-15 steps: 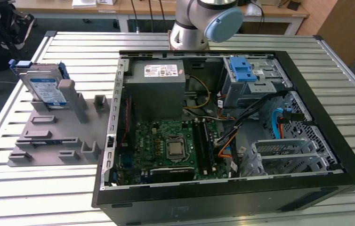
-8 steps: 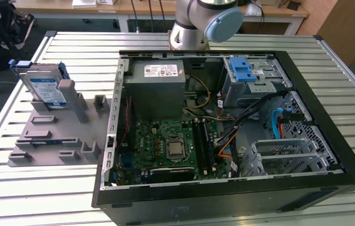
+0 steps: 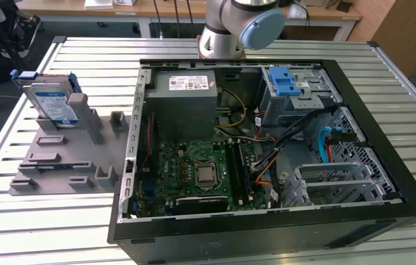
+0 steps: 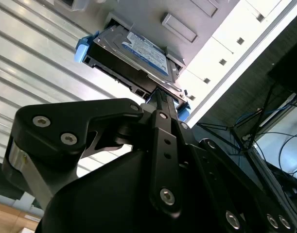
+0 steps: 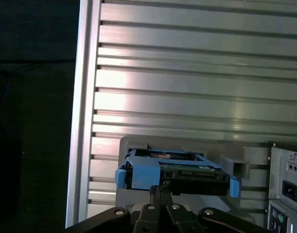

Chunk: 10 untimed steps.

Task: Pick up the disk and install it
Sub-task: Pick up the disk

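Disk [image 5: 175, 174] lies beyond the end effector [image 5: 160, 188], whose fingers look pressed together, gripping nothing (tips aimed at its blue-framed edge). It stands on edge in a grey holder [image 3: 60, 160] on the slatted tabletop [image 3: 46, 221], beside the open computer case [image 3: 384, 165].

Silver arm [image 3: 219, 38], pale blue joint cap [image 3: 261, 27], black pincer [image 4: 161, 97] dotted with screws [image 4: 167, 196].

No print can be read on any item. The disk [image 3: 52, 105] bears a blue-and-white label [image 4: 147, 52], its lettering indistinct in both views. The white sticker [image 3: 191, 83] on the grey box [image 3: 186, 110] is likewise unreadable.
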Tool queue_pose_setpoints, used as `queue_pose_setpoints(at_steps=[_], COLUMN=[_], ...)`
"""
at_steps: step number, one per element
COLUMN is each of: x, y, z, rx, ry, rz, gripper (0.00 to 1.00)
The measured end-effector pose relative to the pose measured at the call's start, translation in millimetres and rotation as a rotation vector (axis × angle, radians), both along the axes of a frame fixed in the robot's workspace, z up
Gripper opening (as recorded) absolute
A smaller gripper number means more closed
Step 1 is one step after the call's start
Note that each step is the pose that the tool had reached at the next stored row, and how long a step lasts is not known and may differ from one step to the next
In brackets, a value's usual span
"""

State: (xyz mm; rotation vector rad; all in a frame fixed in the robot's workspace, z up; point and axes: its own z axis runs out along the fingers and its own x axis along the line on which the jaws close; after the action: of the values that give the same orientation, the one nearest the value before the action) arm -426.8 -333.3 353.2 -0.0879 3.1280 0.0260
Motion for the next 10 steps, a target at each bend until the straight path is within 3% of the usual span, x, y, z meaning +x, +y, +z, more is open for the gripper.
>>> queue_pose_setpoints(at_steps=[10], x=[-0.1], y=[0.2], z=[0.0], rx=[0.0], ry=[0.0], rz=[0.086], gripper=[0.11])
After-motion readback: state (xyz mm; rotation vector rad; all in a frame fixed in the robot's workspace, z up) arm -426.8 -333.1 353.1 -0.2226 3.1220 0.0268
